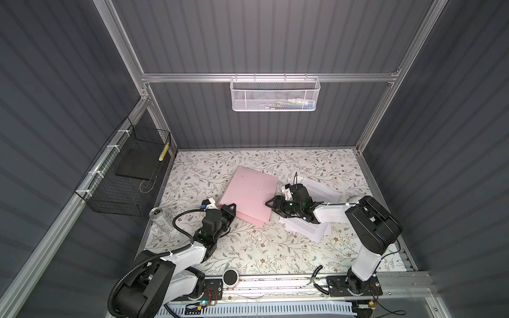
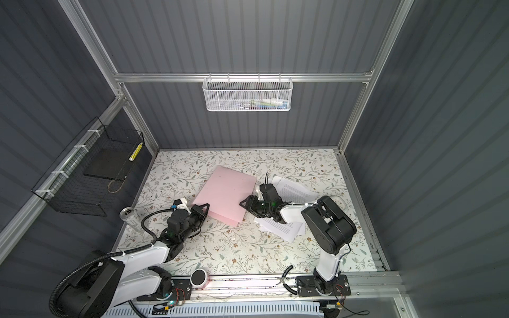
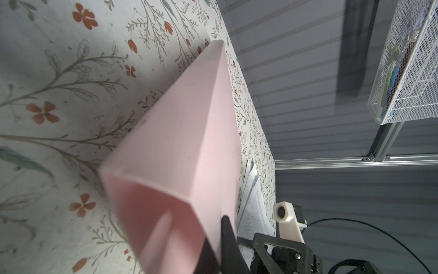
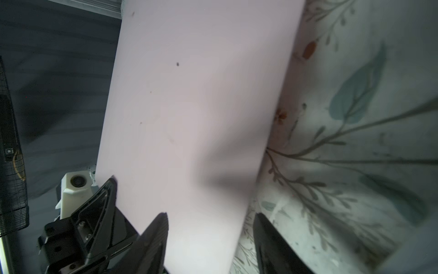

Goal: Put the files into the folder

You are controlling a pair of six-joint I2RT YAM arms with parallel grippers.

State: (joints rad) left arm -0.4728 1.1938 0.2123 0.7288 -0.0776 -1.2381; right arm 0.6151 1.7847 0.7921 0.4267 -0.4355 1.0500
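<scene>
On the table (image 1: 248,247), the left hand (image 1: 230,207) pinches the folder (image 1: 250,190)

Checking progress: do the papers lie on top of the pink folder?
No, the papers lie on the table beside the folder.

Both top views look steeply down from high above the near edge, taking in the whole floral table (image 1: 275,247). The 2 wrist cameras sit close to the pink folder (image 3: 180,142), facing along it from opposite sides.

No legible text, even on files (image 1: 323,191).
</scene>
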